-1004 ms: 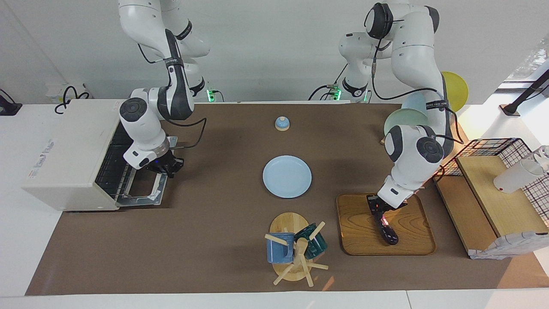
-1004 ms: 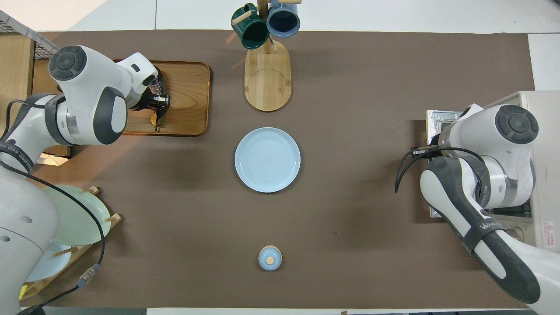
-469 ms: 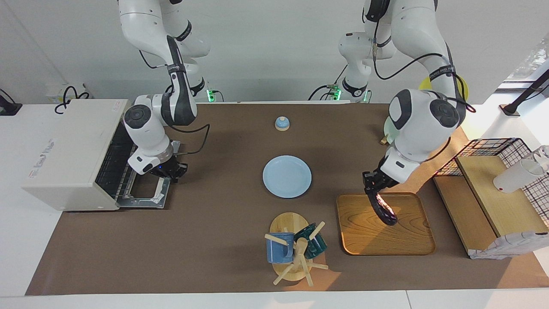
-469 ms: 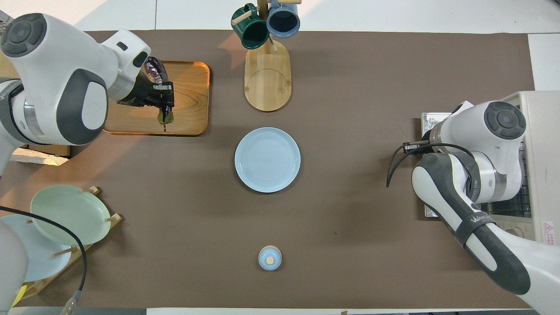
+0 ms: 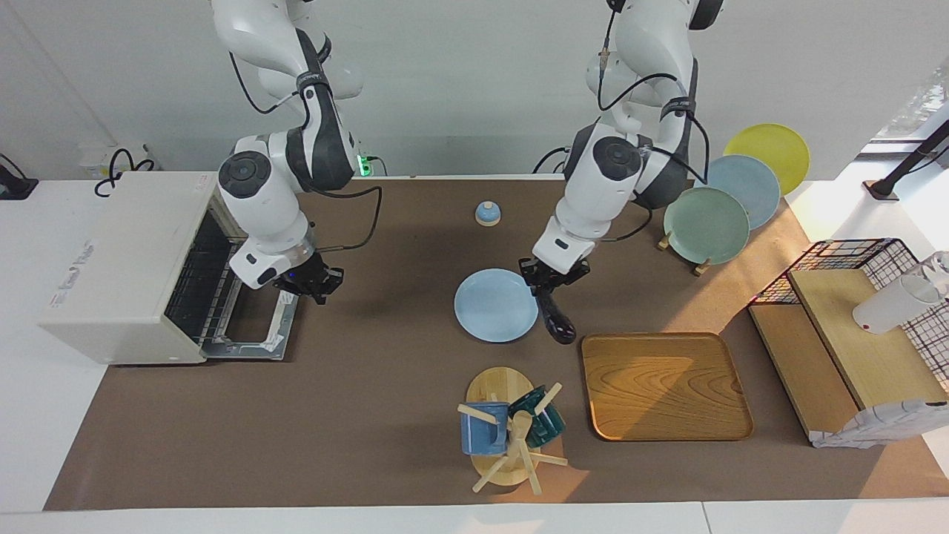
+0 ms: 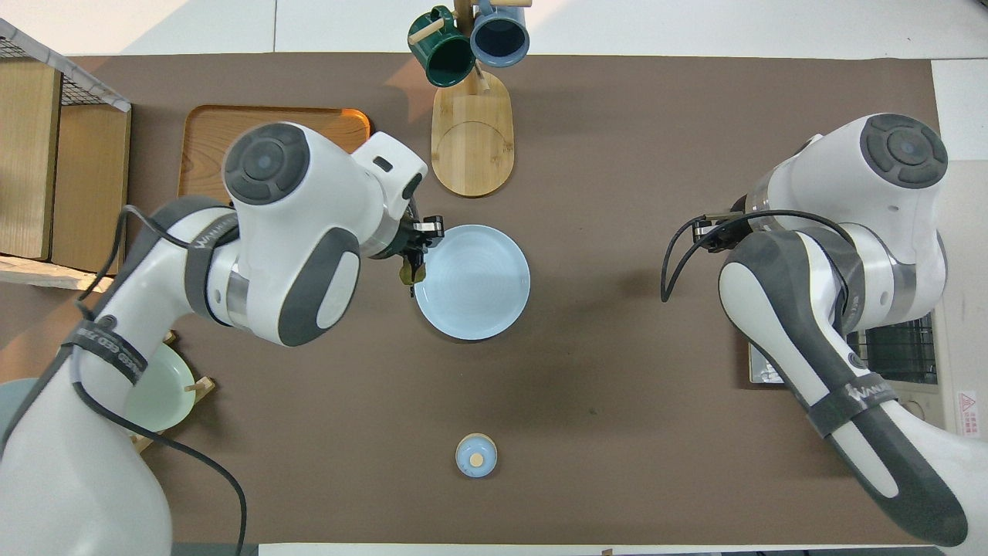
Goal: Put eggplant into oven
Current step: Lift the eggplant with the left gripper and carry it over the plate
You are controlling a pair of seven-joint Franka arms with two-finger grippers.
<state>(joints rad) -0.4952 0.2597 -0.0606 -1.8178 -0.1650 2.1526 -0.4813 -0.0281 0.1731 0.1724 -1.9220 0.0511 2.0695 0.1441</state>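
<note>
i am working through the carry step: the eggplant (image 5: 554,317) is up in the air and needs to reach the oven (image 5: 122,267) at the right arm's end of the tabletop (image 5: 371,415).

nearest the robots, a small blue bell (image 5: 487,213) is sitting on the mat, and a rack of coloured plates (image 5: 708,215) is standing toward the left arm's end. next out, my left claw (image 5: 552,276) is hanging over the edge of the light blue plate (image 5: 495,305), gripping the eggplant by its stem end so the dark body is sticking out roughly level, away from the robots, its tip over the mat just beside the plate. in the overhead view the wrist is covering nearly all of it and only a bit of the greenish stem (image 6: 407,269) is showing.

my right claw (image 5: 310,280) is hovering beside the oven's dropped door (image 5: 250,326); i cannot tell whether its fingers are apart or together. the oven is standing open, its wire rack (image 5: 199,285) showing inside.

farther out, the wooden tray (image 5: 663,386) is lying bare, and the mug stand (image 5: 510,430) with its blue and green mugs is farthest.

to do this well, i am judging that the load should be kept high enough to pass over the plate and the door. an eggplant held by one end may swing, so i am favouring a slow, level crossing. the right arm is sitting in the approach path; either it backs away, or it takes the eggplant mid-table.
</note>
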